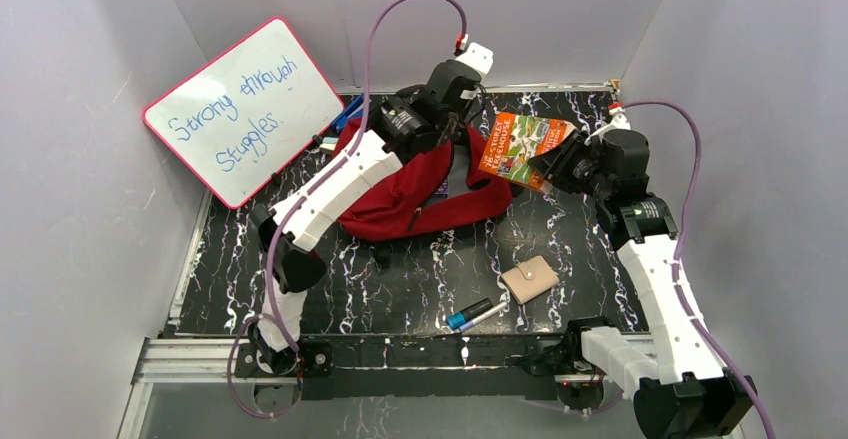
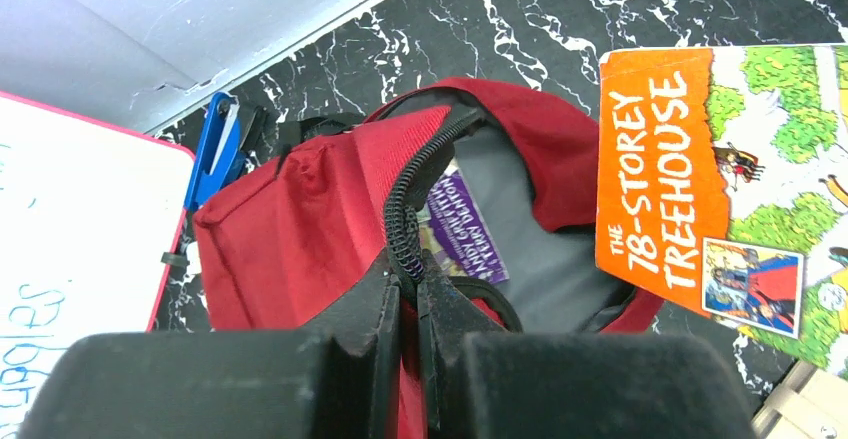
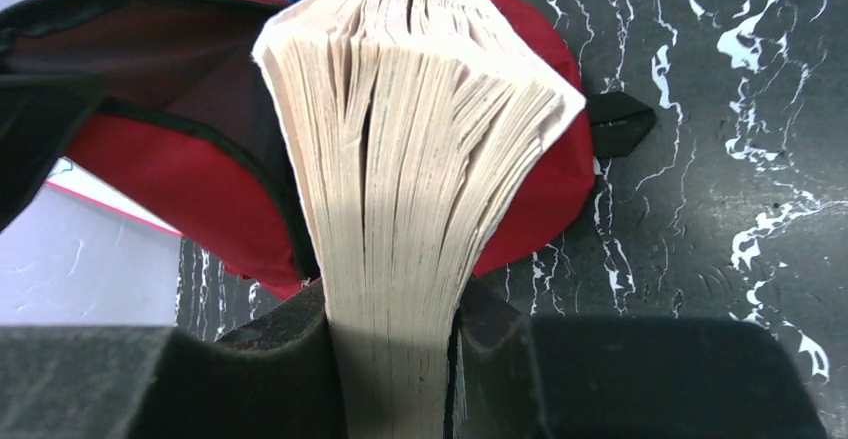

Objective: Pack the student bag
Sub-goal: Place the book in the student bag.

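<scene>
Closest to us, the left gripper [image 2: 410, 287] has its jaws pressed together on the zipper edge [image 2: 405, 199] of the bag [image 2: 300, 229], pinching that lip and holding it up so the main compartment gapes. Inside, against the grey lining, we can see a purple book [image 2: 465, 244] already stowed, so that's one item packed.

Over on the other side, the right gripper [image 3: 395, 344] is clamped on a thick book [image 3: 410, 159], gripping it across the pages near one end, and the pages fan out above the jaws. From the top view the book hangs tilted in the air just right of the bag's mouth, orange cover up, not yet inside.

The bag itself lies on the far middle of the table [image 1: 400, 279], under the left arm, with the whiteboard [image 1: 245, 109] leaning behind and to its left.

Further out, nearer the arm bases, a beige wallet [image 1: 529, 279] and a marker [image 1: 468, 315] lie loose on the table, well apart from the bag.

So we reckon we're partway: one book in, this book about to go through the opening, then the small items, and the zipper left to close.
</scene>
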### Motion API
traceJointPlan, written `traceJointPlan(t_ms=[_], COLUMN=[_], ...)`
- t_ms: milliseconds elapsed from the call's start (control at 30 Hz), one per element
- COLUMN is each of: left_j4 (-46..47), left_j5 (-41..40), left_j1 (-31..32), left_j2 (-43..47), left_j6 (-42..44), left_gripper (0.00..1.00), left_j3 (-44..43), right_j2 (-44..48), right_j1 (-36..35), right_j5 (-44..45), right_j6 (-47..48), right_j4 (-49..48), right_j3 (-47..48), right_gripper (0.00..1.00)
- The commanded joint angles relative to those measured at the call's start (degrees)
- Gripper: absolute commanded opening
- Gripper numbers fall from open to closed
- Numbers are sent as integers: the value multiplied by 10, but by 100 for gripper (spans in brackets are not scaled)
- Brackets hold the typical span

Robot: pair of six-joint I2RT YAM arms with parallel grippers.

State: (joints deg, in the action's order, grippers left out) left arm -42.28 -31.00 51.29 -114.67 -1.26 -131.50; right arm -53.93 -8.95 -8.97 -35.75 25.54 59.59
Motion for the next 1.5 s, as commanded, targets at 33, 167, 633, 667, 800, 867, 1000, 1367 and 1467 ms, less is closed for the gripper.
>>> traceJointPlan(t_ms=[33,167,633,667,800,867,1000,1367,1467], left_j4=[4,-3,3,3,3,2,0,-4,-4], left_j5=[-3,-3,1,1,-1,-3,-4,-2,-3], left_j1=[3,2,1,1,1,0,1,0,0], left_j2=[54,56,63,63,63,62,61,58,57], left_j6=[10,10,5,6,9,10,10,10,10], left_gripper=[0,0,0,0,0,0,0,0,0], left_j3=[27,34,53,53,50,45,34,18,18], right_j2=[-1,-12,-144,-163,-228,-261,-316,-484,-518], right_j1=[4,4,4,3,-19,-35,-65,-137,-153], right_j5=[-63,-127,-234,-248,-265,-265,-257,-220,-203], right_j6=[-45,-83,-97,-101,-105,-105,-113,-153,-163], right_j4=[-132,-178,-302,-316,-355,-365,-408,-505,-534], right_j3=[-10,-48,-80,-76,-51,-37,-13,62,77], right_gripper=[0,0,0,0,0,0,0,0,0])
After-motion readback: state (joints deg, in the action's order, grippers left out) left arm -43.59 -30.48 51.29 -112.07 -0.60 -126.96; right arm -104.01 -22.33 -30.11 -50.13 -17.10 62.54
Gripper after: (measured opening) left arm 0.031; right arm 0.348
